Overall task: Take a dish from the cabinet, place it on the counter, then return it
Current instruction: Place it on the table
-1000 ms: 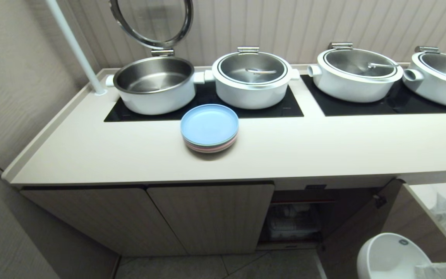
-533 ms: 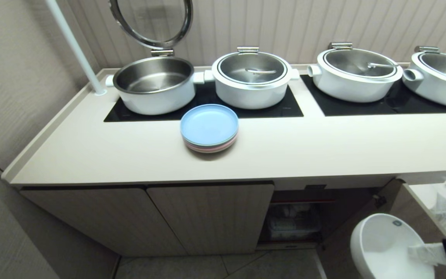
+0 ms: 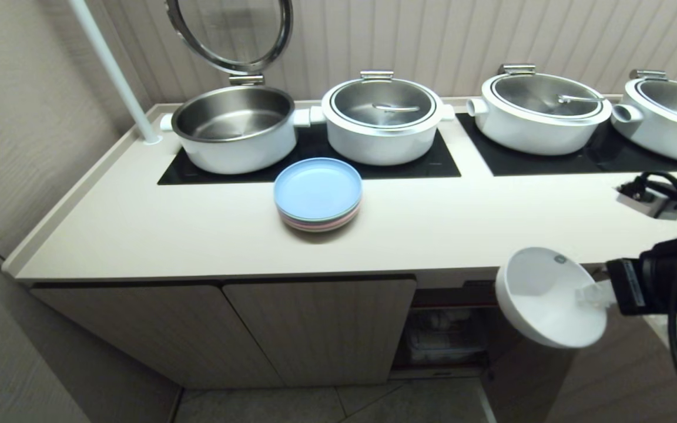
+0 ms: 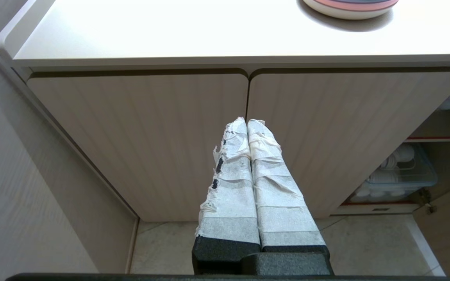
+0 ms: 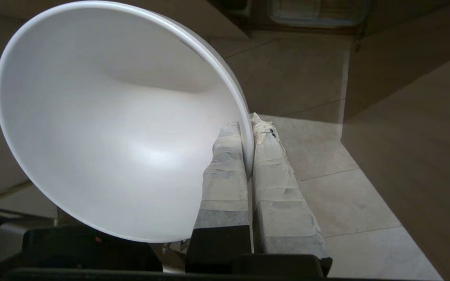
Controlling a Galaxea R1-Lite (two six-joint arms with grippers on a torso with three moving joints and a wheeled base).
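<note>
Plates (image 3: 318, 194) on counter (image 3: 138, 229) before pots (image 3: 382, 120), cabinet (image 3: 315, 329) beneath, dish (image 3: 550, 296) at right.

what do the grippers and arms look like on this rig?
Both grippers, left gripper and right gripper, have two long flat fingers wrapped in wrinkled, fraying white tape on black bases. The right arm is black, with a white label and a looping black cable.

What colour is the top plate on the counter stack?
Pastel blue top plate; clearest in the head view.
</note>
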